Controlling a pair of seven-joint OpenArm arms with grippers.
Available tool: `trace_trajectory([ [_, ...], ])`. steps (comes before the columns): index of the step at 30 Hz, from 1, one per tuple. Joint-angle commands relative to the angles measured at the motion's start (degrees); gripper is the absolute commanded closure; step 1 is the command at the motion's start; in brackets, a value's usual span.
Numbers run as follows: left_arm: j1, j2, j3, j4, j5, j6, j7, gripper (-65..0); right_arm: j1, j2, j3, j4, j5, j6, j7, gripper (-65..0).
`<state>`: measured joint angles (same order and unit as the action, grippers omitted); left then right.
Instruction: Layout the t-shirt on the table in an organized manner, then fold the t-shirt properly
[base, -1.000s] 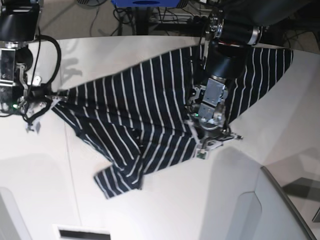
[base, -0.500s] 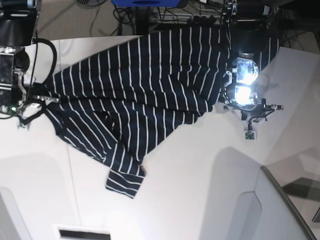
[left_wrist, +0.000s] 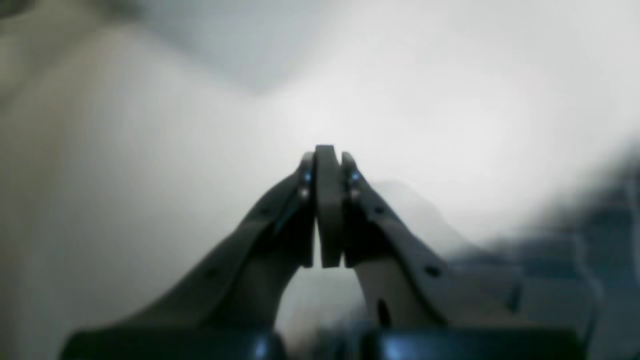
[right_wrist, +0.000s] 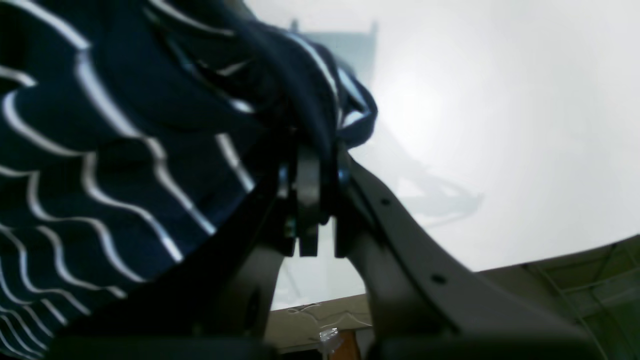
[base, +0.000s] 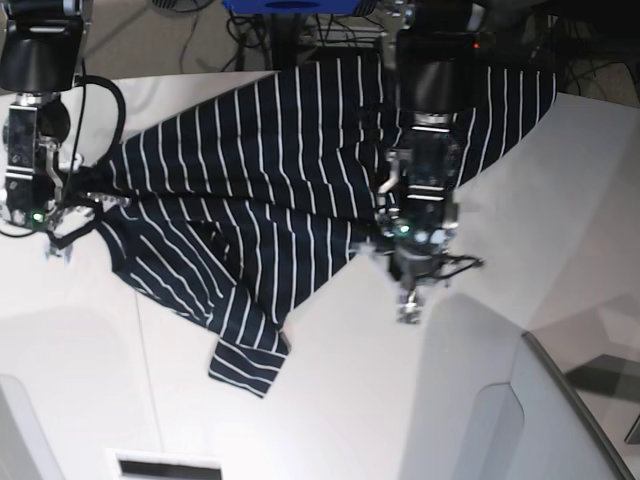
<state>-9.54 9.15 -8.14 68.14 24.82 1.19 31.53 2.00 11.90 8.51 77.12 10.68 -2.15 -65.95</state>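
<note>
The dark navy, white-striped t-shirt (base: 260, 200) lies spread over the back half of the white table (base: 400, 400), with one sleeve trailing toward the front. My right gripper (base: 75, 215) is at the shirt's left edge. In the right wrist view this gripper (right_wrist: 312, 160) is shut on a fold of the t-shirt (right_wrist: 100, 150). My left gripper (base: 408, 305) hangs just off the shirt's front right hem. The left wrist view shows the gripper (left_wrist: 327, 155) shut with nothing in it above bare table (left_wrist: 150, 150), the blurred t-shirt (left_wrist: 575, 250) beside it.
A grey raised panel (base: 570, 400) borders the table at the front right. A black rectangle (base: 165, 467) sits at the front edge. Cables and a blue frame (base: 290, 8) stand behind the table.
The shirt has been drawn out wider toward the back. My left arm swung out to the right, then came back left and forward off the hem. The right gripper keeps its hold.
</note>
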Motion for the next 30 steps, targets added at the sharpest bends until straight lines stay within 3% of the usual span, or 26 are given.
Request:
trace_trajectory([
  [1, -1.8, -0.1, 1.1, 0.0, 0.7, 0.9, -0.8, 0.0, 0.9, 0.5, 0.2, 0.9, 0.1, -0.2, 0.4, -0.2],
  [5, -3.3, -0.1, 13.5, -3.9, -2.7, 0.9, -0.9, 0.0, 0.9, 0.5, 0.2, 1.0, 0.1, -0.2, 0.5, -0.2],
  [7, -3.4, -0.2, 15.7, -4.0, -5.3, 1.0, -0.9, 0.0, 0.9, 0.5, 0.3, 1.1, 0.1, -0.2, 0.5, -0.2],
  [10, -3.4, -0.8, 14.8, -4.1, -6.8, 1.0, -0.6, 0.0, 0.9, 0.7, 0.3, 1.1, 0.1, -0.2, 0.5, -0.2],
  [16, -2.8, -0.9, 5.8, -2.2, -6.6, 1.0, -0.4, -0.2, 0.8, 0.7, 0.2, 1.1, 0.1, -0.1, 0.5, -0.2],
  [19, -1.6, -1.0, 4.9, 0.4, -6.3, 1.0, -0.4, -28.5, 0.8, 0.6, 0.2, 1.1, 0.1, 0.0, 0.5, -0.2],
  [21, -0.5, -1.1, 5.2, 1.3, -6.1, 0.7, -0.4, -38.7, 0.8, 0.5, 0.2, 1.1, 0.1, 0.0, 0.5, -0.2],
  [23, 0.2, -1.1, 5.3, 1.4, -6.4, 0.6, 0.2, -40.5, 0.8, 0.5, 0.2, 1.1, 0.1, 0.0, 0.5, -0.2],
  [28, 2.2, -1.1, 5.3, 3.9, -6.6, 0.5, 7.5, -41.1, 0.7, 0.6, 0.2, 1.1, 0.1, 0.0, 0.5, -0.2],
  [30, 3.6, -1.1, 5.3, 6.4, -6.6, -0.9, 8.3, -41.1, 0.7, 0.6, 0.2, 1.1, 0.1, 0.0, 0.5, -0.2],
])
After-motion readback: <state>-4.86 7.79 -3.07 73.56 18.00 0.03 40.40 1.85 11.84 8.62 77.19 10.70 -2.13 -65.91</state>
